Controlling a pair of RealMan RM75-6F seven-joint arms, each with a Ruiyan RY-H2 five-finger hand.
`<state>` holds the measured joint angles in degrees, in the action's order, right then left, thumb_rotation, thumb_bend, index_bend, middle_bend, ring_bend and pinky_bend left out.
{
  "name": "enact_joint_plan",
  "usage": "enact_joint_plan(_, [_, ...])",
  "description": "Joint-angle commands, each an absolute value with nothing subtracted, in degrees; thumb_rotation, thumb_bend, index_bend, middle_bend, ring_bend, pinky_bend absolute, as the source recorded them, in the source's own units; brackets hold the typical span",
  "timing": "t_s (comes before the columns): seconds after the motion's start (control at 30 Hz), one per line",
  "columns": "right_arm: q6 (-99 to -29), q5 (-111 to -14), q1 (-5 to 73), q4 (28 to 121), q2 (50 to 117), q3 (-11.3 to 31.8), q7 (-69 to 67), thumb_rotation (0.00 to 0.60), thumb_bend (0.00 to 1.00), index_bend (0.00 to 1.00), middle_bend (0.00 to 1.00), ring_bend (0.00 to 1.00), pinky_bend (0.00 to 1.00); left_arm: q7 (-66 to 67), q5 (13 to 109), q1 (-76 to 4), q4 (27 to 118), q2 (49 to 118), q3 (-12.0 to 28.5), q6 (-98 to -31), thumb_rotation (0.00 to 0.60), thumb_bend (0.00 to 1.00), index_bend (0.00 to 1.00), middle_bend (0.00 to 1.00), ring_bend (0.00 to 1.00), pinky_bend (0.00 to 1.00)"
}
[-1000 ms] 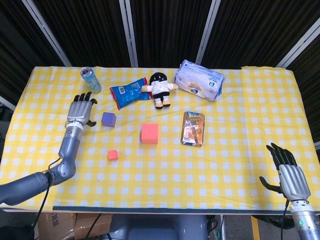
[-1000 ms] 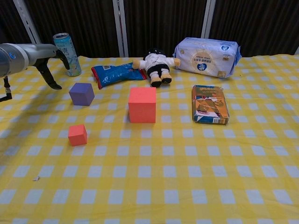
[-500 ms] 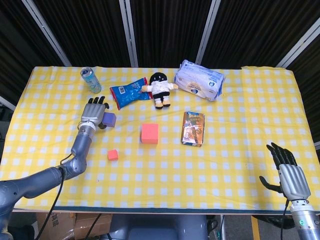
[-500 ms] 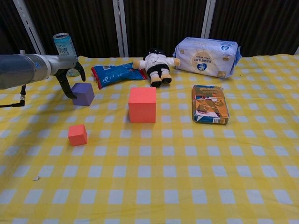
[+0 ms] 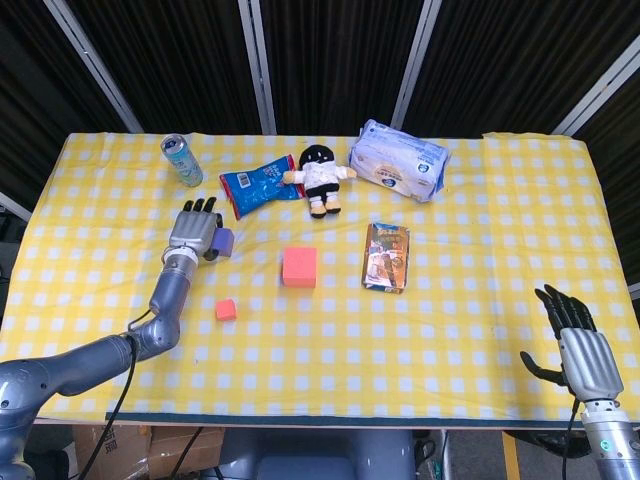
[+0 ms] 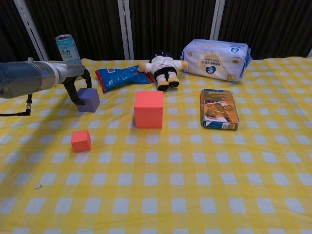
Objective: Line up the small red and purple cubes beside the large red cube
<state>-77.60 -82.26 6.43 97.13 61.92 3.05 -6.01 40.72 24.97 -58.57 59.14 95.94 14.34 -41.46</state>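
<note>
Since a moment ago, our left hand point(image 5: 196, 230) has slid rightward across the yellow checked cloth and now sits against the purple cube point(image 5: 222, 241), which has shifted slightly toward the large red cube point(image 5: 299, 267).

From the head view, the fingers cover the purple cube's left side; whether they have actually closed on it, we cannot tell. The small red cube point(image 5: 226, 309) lies nearer us, apart from both other cubes. Our right hand point(image 5: 579, 350) rests at the table's near right corner, fingers spread and holding nothing. A drink can point(image 5: 182, 159), a blue snack bag point(image 5: 254, 186), a doll point(image 5: 318, 176), a pack of wipes point(image 5: 399, 172) and a small box point(image 5: 387, 257) lie around the table (none belong to the task).

From the chest view, the left hand point(image 6: 77, 84) curls over the purple cube point(image 6: 89, 99) from behind and to the left. The large red cube point(image 6: 148, 109) stands well to its right, the small red cube point(image 6: 81, 141) in front. We judge lining up has barely begun: neither small cube sits beside the big one yet.
</note>
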Motion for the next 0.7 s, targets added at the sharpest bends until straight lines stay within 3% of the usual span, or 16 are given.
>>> enact_joint_plan(0.03, [-77.66,-82.37,6.43,97.08,61.99,3.00,-5.88,0.600,0.34,0.00,0.00,0.00,0.00,39.72,24.98,-58.45,61.76,94.91,14.77,-42.48,0.600,0.39,0.49,0.00,0.00,0.00])
enact_joint_plan(0.37, [-77.82,-82.57,6.38,97.03,62.04,2.93,-5.81,0.600,0.34,0.00,0.00,0.00,0.00,42.02,20.16,-58.99,76.24,91.62,15.10,-50.14,0.600,0.39,0.49,0.00,0.00,0.00])
enact_joint_plan(0.7, [-78.05,-82.84,6.31,96.92,62.02,2.87,-6.01,0.600,0.34,0.00,0.00,0.00,0.00,45.15,17.10,-61.06,80.37,93.90,14.47,-55.44,0.600,0.39,0.49,0.00,0.00,0.00])
